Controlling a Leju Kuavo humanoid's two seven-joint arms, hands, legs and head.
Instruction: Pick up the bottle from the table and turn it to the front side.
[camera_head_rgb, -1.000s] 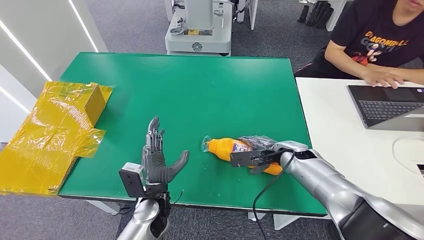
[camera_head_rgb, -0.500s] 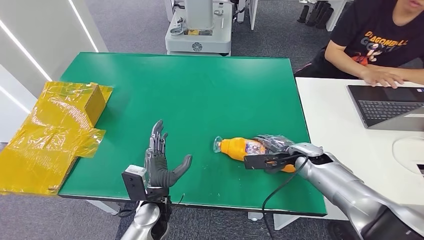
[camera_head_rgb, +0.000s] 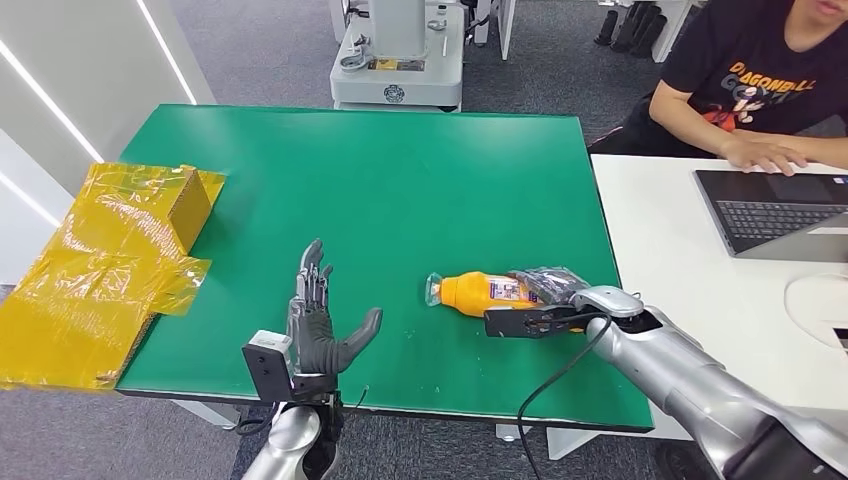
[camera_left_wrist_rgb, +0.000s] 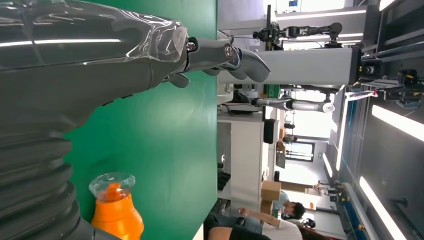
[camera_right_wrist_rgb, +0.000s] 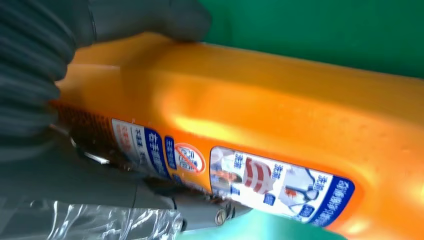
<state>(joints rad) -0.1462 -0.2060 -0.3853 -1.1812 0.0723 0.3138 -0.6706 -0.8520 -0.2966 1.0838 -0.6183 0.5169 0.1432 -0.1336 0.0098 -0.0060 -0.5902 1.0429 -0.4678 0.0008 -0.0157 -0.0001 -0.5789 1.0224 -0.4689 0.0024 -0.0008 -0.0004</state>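
Observation:
An orange bottle (camera_head_rgb: 480, 292) with a clear cap and a printed label lies on its side on the green table (camera_head_rgb: 380, 190), cap toward the left. My right hand (camera_head_rgb: 545, 287) grips the bottle's body from its right end. In the right wrist view the fingers (camera_right_wrist_rgb: 45, 70) wrap the orange bottle (camera_right_wrist_rgb: 280, 125), whose label faces the camera. My left hand (camera_head_rgb: 318, 312) stands open near the table's front edge, palm toward the bottle and apart from it. The left wrist view shows my left hand (camera_left_wrist_rgb: 100, 55) and the bottle's cap (camera_left_wrist_rgb: 112, 185).
A cardboard box covered in yellow tape (camera_head_rgb: 110, 265) lies over the table's left edge. A white table (camera_head_rgb: 700, 290) with a laptop (camera_head_rgb: 775, 210) stands to the right, where a person (camera_head_rgb: 760, 85) sits. A grey machine base (camera_head_rgb: 398, 60) stands behind the green table.
My right hand has shifted the bottle slightly to the right. The left hand has barely moved.

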